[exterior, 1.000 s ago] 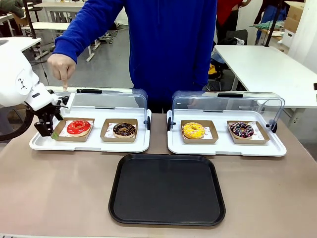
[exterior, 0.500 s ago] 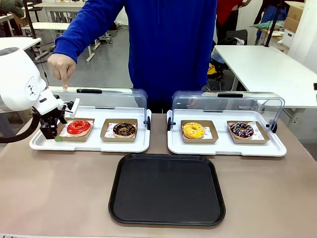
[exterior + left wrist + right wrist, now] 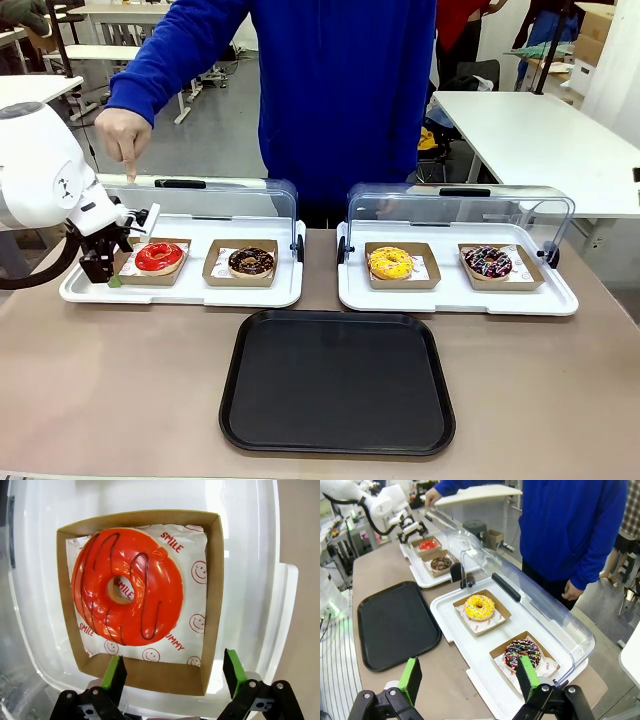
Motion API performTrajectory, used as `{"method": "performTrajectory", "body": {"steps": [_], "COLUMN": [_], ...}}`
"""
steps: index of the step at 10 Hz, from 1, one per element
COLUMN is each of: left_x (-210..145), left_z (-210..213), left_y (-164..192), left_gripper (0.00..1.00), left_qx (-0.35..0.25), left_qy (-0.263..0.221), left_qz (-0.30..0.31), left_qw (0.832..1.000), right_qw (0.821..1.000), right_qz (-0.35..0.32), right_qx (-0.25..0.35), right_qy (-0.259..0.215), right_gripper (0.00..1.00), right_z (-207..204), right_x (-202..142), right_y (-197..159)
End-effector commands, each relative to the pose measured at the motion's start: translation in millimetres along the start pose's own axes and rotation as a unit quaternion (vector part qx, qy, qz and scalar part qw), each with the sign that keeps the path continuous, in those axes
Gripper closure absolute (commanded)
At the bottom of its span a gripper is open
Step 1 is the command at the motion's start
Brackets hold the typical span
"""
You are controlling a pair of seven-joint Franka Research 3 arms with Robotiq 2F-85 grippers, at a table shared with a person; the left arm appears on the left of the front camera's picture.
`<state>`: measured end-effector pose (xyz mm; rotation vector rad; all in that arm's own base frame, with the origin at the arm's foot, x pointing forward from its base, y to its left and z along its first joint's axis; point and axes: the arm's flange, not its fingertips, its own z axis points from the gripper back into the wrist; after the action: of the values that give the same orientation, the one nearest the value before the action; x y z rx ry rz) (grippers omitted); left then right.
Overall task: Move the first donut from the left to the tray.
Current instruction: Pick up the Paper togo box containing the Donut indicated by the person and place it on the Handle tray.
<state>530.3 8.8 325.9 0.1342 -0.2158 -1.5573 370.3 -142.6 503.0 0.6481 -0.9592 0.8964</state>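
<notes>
Presently, the first donut from the left [image 3: 159,256] is seated flat, hole upward, in a shallow brown cardboard holder [image 3: 128,275] on the left white tray [image 3: 180,293], at that tray's left end. As a ring, no long axis or pointing direction is shown by it. In the left wrist view the donut [image 3: 127,586] is seen from above: glossy bright red glaze, thin dark lines looped across it, a pale crumb visible inside the hole, and white paper printed with red smiley faces and the word SMILE beneath it.

The left claw [image 3: 103,262] is held at the holder's left edge. In the left wrist view the left claw [image 3: 172,672] is spread apart, its green pads [image 3: 234,666] set on either side of the holder's near wall [image 3: 150,674]; whether the cardboard is touched cannot be told.

A chocolate-glazed donut [image 3: 251,261] is kept in a second holder just beside the red one. The clear lid [image 3: 215,198] behind is raised, and a person's hand [image 3: 124,133] is held above its left end with one finger pointing down.

The tray [image 3: 337,382], black and rectangular, is laid on the bench [image 3: 120,390] near the front, well apart from the red donut.

The right claw [image 3: 467,682] is held apart, off to the side of the right white tray [image 3: 475,652], where a yellow-glazed donut [image 3: 480,606] and a sprinkled donut [image 3: 525,652] are kept.
</notes>
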Motion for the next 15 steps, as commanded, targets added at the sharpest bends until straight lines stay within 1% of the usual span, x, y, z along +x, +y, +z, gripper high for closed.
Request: {"method": "performTrajectory", "body": {"steps": [1, 2, 3, 4, 5, 8, 9, 10, 12, 14, 15], "left_x": [2.9, 3.4, 3.8, 4.5, 5.0, 5.9, 5.6, 5.4, 5.9, 7.3, 6.0], "left_z": [-3.1, -4.0, -5.0, -5.6, -5.8, -5.7, -4.6, -3.3, -1.6, 1.3, -6.1], "left_y": [3.2, 2.9, 3.1, 3.2, 3.1, 2.3, 2.0, 1.4, -0.3, -2.1, -1.1], "left_gripper": [0.0, 0.0, 0.42, 0.57, 0.99, 1.0, 0.93, 1.0, 1.0, 1.0, 1.0], "left_qx": [0.004, 0.002, 0.002, 0.0, 0.001, -0.004, -0.005, -0.015, -0.026, -0.024, -0.017], "left_qy": [0.017, 0.02, 0.019, 0.021, 0.023, 0.027, 0.029, 0.022, 0.019, 0.016, 0.017], "left_qz": [0.001, -0.004, -0.004, -0.003, -0.004, -0.007, -0.006, -0.007, -0.013, -0.015, -0.013], "left_qw": [1.0, 1.0, 1.0, 1.0, 1.0, 1.0, 1.0, 1.0, 0.999, 0.999, 1.0], "right_qw": [1.0, 1.0, 1.0, 1.0, 1.0, 1.0, 1.0, 1.0, 1.0, 1.0, 1.0], "right_qz": [0.014, 0.014, 0.014, 0.014, 0.014, 0.014, 0.014, 0.014, 0.014, 0.014, 0.014], "right_qx": [-0.001, -0.001, -0.001, -0.001, -0.001, -0.001, -0.001, -0.001, -0.001, -0.001, -0.001], "right_qy": [-0.014, -0.014, -0.014, -0.014, -0.014, -0.014, -0.014, -0.014, -0.014, -0.014, -0.014], "right_gripper": [0.0, 0.0, 0.0, 0.0, 0.0, 0.0, 0.0, 0.0, 0.0, 0.0, 0.0], "right_z": [-1.3, -1.3, -1.3, -1.3, -1.3, -1.3, -1.3, -1.3, -1.3, -1.3, -1.3], "right_x": [2.4, 2.4, 2.4, 2.4, 2.4, 2.4, 2.4, 2.4, 2.4, 2.4, 2.4], "right_y": [-2.8, -2.8, -2.8, -2.8, -2.8, -2.8, -2.8, -2.8, -2.8, -2.8, -2.8]}}
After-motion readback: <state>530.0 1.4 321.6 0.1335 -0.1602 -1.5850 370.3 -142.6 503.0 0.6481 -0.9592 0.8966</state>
